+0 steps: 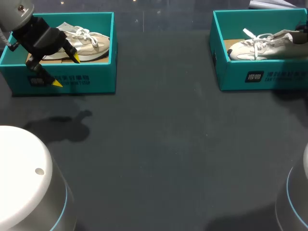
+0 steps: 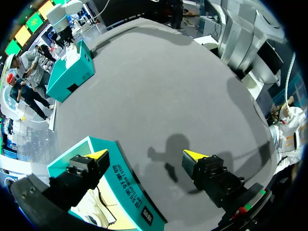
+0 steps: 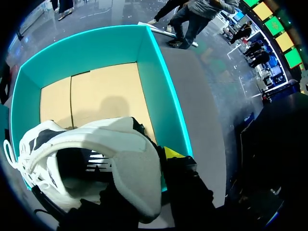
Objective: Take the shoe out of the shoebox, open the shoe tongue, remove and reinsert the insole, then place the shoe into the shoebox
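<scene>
Lit softly from overhead; dim across the dark desk [image 2: 168, 86]. Throws a soft-edged shadow [image 2: 169, 154] onto it just beneath the left tool [image 2: 147, 154].

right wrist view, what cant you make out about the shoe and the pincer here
- Grip of the right pincer: the shoe covers most of it in the right wrist view, and the head view's right edge cuts it off.
- Insole: the shoe's opening is too dark in the right wrist view.
- Whether the shoe rests on the floor of the box or is lifted: its underside is hidden in both views.
</scene>
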Controlling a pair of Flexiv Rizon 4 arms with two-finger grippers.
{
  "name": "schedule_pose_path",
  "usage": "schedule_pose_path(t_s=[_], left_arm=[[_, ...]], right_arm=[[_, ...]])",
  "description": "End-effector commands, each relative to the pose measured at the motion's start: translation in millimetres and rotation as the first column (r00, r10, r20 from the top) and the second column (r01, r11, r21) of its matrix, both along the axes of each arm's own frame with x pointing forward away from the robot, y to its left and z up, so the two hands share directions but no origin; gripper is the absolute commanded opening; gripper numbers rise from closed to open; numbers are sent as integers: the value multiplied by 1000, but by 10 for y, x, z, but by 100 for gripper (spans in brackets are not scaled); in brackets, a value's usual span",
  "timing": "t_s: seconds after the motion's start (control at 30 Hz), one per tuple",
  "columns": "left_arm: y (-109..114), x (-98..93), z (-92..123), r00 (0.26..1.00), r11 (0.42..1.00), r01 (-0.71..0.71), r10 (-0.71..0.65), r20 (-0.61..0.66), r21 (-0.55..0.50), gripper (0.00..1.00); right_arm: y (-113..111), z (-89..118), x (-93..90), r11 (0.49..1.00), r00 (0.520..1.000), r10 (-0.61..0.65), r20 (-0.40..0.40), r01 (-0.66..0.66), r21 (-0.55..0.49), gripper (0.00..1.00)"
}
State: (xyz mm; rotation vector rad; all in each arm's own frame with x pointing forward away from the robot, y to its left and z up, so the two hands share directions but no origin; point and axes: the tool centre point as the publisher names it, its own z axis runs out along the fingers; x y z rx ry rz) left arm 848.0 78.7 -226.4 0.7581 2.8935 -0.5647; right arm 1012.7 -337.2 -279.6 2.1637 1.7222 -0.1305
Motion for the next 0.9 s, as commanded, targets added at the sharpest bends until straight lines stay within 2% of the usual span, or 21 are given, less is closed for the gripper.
schedule_pose_path(t_s=[0.03, 0.5, 0.9], left_arm=[[5, -13, 2, 1000, 1000, 0, 0, 3, 2, 100], [5, -13, 2, 1000, 1000, 0, 0, 3, 2, 100], [5, -13, 2, 1000, 1000, 0, 0, 3, 2, 100]], right_arm=[[14, -50, -24, 1000, 1000, -10, -5, 10, -8, 0], [13, -58, -25, 1000, 1000, -6, -5, 6, 3, 0], [62, -184, 13, 999, 1000, -2, 1, 2, -35, 0]])
